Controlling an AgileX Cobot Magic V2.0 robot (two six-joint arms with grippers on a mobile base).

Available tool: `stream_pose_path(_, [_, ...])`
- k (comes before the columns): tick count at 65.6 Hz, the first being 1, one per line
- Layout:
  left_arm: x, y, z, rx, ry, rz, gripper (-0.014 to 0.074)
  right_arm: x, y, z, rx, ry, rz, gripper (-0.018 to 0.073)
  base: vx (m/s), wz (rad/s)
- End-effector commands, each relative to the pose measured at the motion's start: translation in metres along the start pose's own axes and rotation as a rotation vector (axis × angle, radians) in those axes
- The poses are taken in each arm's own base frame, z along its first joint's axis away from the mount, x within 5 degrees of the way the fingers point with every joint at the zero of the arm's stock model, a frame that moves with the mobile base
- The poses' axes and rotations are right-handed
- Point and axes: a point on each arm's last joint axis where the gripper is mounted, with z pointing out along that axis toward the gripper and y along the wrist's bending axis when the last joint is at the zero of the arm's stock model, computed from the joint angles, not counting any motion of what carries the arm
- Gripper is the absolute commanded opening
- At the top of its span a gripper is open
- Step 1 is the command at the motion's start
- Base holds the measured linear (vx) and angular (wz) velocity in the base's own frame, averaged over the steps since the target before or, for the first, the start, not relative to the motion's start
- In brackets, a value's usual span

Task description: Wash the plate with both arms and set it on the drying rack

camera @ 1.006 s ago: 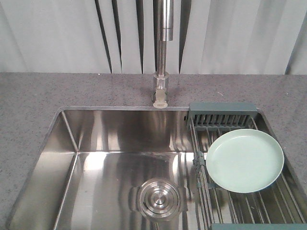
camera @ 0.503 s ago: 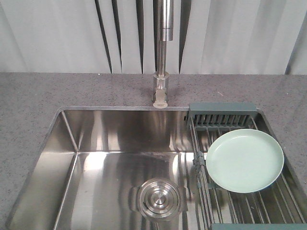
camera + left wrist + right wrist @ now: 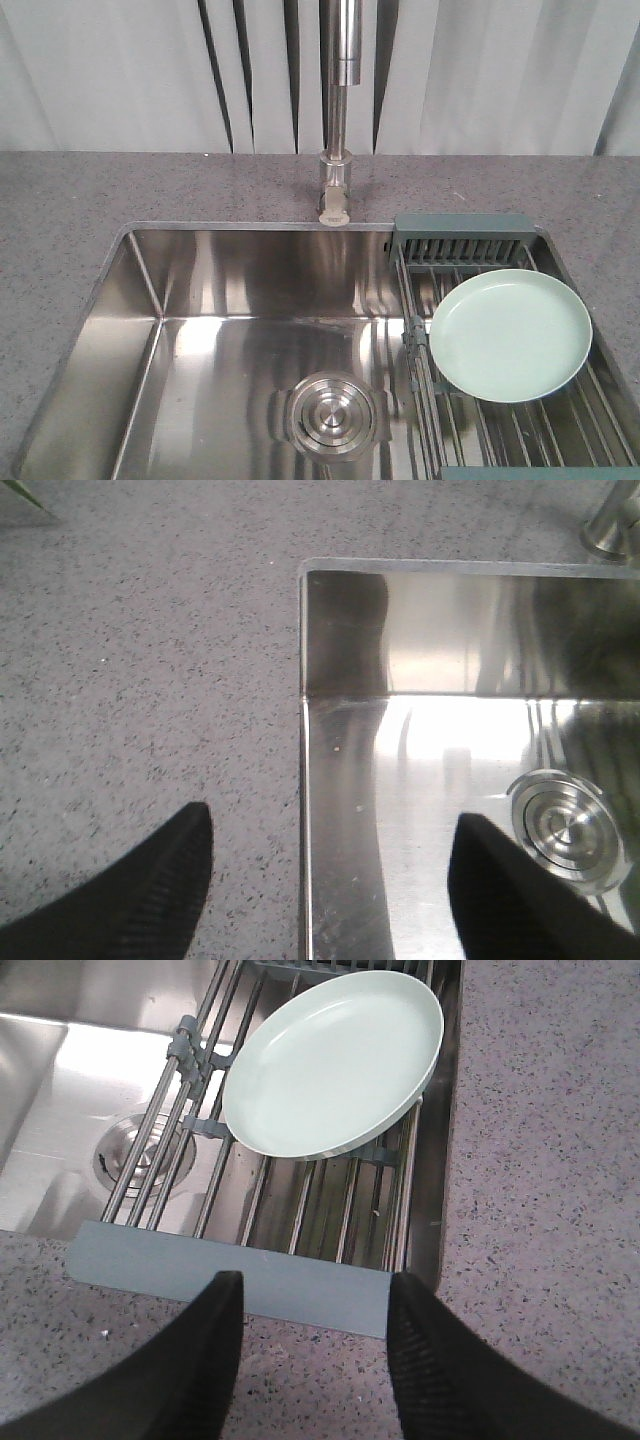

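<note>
Plate (image 3: 511, 335) lies flat on the drying rack (image 3: 462, 243) rods, right end of the sink (image 3: 200, 330), just in front of the rack's slotted compartment. Left gripper (image 3: 330, 865) fingers apart, holding nothing, straddling the sink's left edge: one finger over the grey worktop (image 3: 150, 680), one over the basin near the drain (image 3: 568, 828). Right gripper (image 3: 308, 1335) fingers apart, empty, over the rack's near frame bar, plate beyond it.
</note>
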Motion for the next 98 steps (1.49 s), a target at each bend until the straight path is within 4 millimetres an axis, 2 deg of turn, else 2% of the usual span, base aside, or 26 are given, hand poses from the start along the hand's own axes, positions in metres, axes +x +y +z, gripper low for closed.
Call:
stream_pose_path(1, [-0.028,-0.006,0.0,0.043,-0.06,0.017,0.0468,-0.01,-0.001,-0.004,0.01,-0.068,-0.006,0.0337,0.0,0.0])
stream_pose_path(8, [-0.045,-0.012,0.005,0.095,-0.043,0.034,0.0468,-0.01,-0.001,-0.004,0.01,-0.068,-0.006,0.0333,0.0,0.0])
stream_pose_path(20, [-0.068,-0.022,0.025,0.198,-0.018,0.103,0.0468,-0.01,-0.001,-0.004,0.01,-0.068,-0.006,0.0329,0.0,0.0])
stream_pose_path(51, [-0.102,-0.053,0.085,0.556,-0.083,0.315,0.0457,-0.01,-0.001,-0.004,0.01,-0.068,-0.006,0.0329,0.0,0.0])
stream_pose_path(60, [-0.111,-0.057,0.105,0.617,-0.091,0.336,0.0351,-0.01,-0.001,-0.004,0.01,-0.067,-0.006,0.0329,0.0,0.0])
stream_pose_path(78, [-0.123,-0.062,0.142,0.688,-0.047,0.374,-0.0003,-0.01,-0.001,-0.004,0.011,-0.068,-0.007,0.0329,0.0,0.0])
stream_pose_path(88, [-0.128,-0.067,0.157,0.772,-0.06,0.386,-0.0008,-0.01,-0.001,-0.004,0.011,-0.068,-0.007,0.0329,0.0,0.0])
stream_pose_path(98, [-0.124,-0.083,0.173,0.868,-0.128,0.476,-0.0008,-0.01,-0.001,-0.004,0.011,-0.068,-0.007,0.0329,0.0,0.0])
